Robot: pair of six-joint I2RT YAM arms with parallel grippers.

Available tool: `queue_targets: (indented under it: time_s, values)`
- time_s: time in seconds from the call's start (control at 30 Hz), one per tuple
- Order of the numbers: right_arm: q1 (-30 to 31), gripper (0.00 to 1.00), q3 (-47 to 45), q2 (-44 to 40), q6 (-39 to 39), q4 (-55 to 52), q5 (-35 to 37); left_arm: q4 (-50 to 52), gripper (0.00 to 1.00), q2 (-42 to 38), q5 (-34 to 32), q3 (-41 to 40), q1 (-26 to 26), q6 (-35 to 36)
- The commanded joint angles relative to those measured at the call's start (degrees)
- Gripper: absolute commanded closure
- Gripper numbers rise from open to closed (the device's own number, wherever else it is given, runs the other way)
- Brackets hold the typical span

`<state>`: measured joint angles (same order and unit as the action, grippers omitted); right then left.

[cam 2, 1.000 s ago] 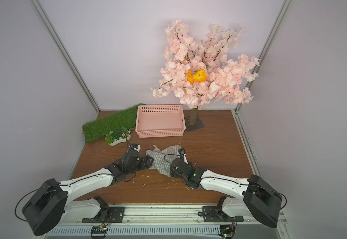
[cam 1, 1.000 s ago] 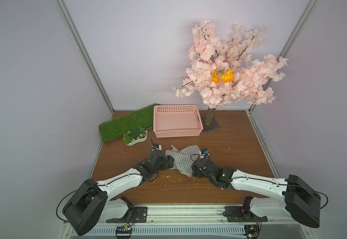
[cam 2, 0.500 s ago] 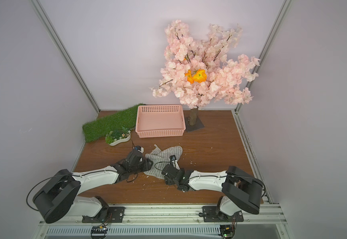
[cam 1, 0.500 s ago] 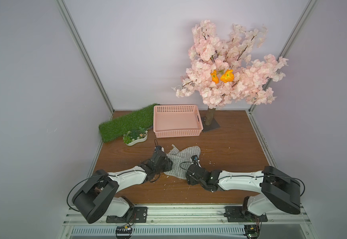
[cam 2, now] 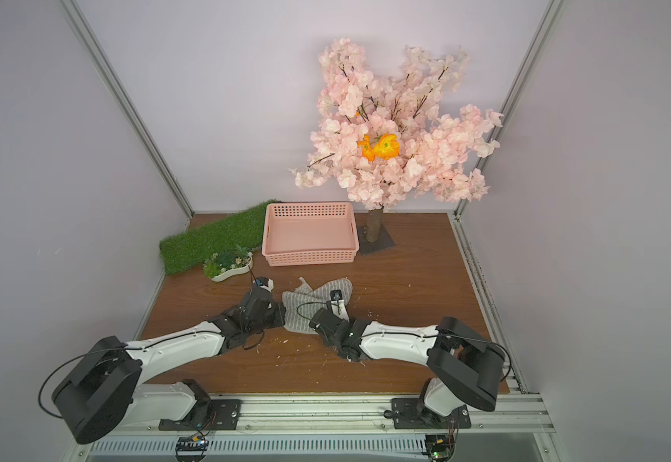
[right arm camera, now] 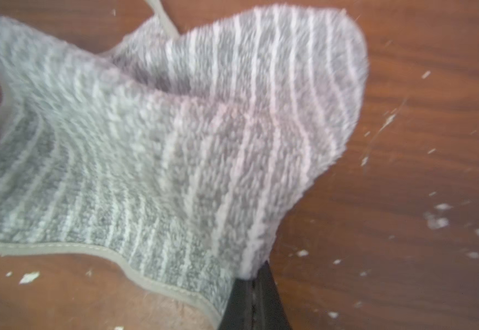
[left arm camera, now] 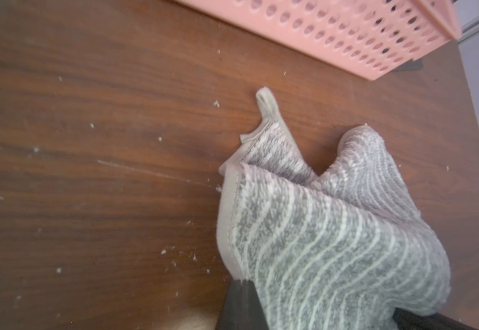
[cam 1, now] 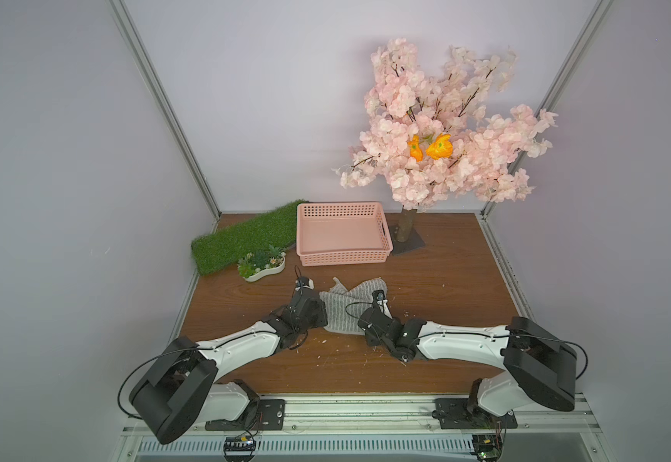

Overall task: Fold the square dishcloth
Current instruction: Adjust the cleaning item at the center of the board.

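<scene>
Lying bunched near pink basket: square dishcloth

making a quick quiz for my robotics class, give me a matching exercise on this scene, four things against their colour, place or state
Things:
1 square dishcloth
2 pink basket
3 grass mat
4 left gripper

States:
a empty, behind the cloth
b shut on the cloth's edge
c green, beside the basket
d crumpled, striped grey

Pairs: 1-d, 2-a, 3-c, 4-b
</scene>
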<state>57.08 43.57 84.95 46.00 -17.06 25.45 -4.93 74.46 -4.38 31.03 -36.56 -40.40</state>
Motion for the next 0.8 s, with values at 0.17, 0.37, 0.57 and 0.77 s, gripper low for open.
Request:
queue_targets:
  time_s: [0.17,0.37,0.57,0.77]
  values:
    - [-11.5,1.0,10.0,-8.0,-12.2,-8.0,5.7,0.0,1.0,1.9,1.3,13.0,5.7,5.3]
    - [-13.2,1.0,18.9,-6.7,-18.9,-15.1,5.3,2.3,1.0,2.6,4.2,18.1,6.2,6.8]
    - [-13.1,0.91,15.1,-7.7,-18.6,-22.6,-1.1,4.5,1.0,-2.7,5.6,9.8,6.1,4.2]
    - [-10.5,0.93,8.8,-8.4,-17.0,-28.1,-11.2,5.3,1.0,-7.2,10.6,-0.4,2.7,-0.8]
